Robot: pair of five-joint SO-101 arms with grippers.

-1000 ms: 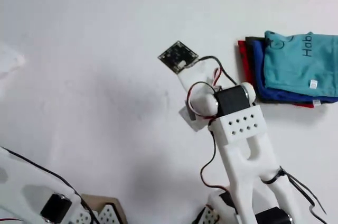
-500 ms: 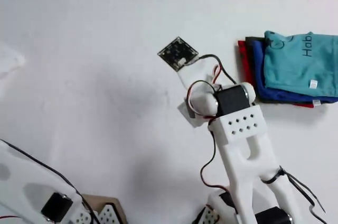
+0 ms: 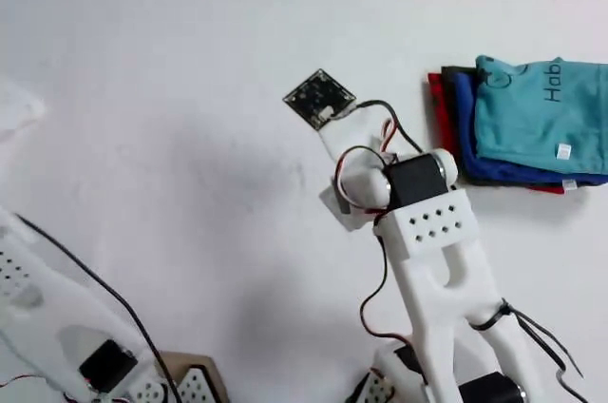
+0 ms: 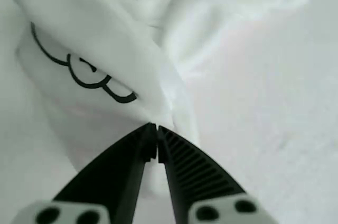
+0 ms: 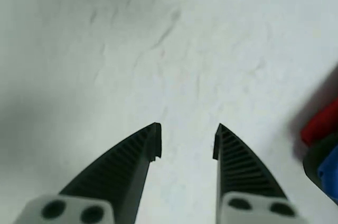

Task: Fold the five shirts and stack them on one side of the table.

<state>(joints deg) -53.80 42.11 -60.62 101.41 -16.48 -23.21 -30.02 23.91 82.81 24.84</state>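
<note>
Left wrist view: the left fingers were pinched shut on a fold of the white shirt.
The white shirt lay bunched on the counter, and the stack of folded shirts sat near the right arm. The right fingers hung partly open over bare counter, holding nothing. As I judge it, so thin a pinch could slip, or a one-point pull could crumple the cloth and spoil the fold.
</note>
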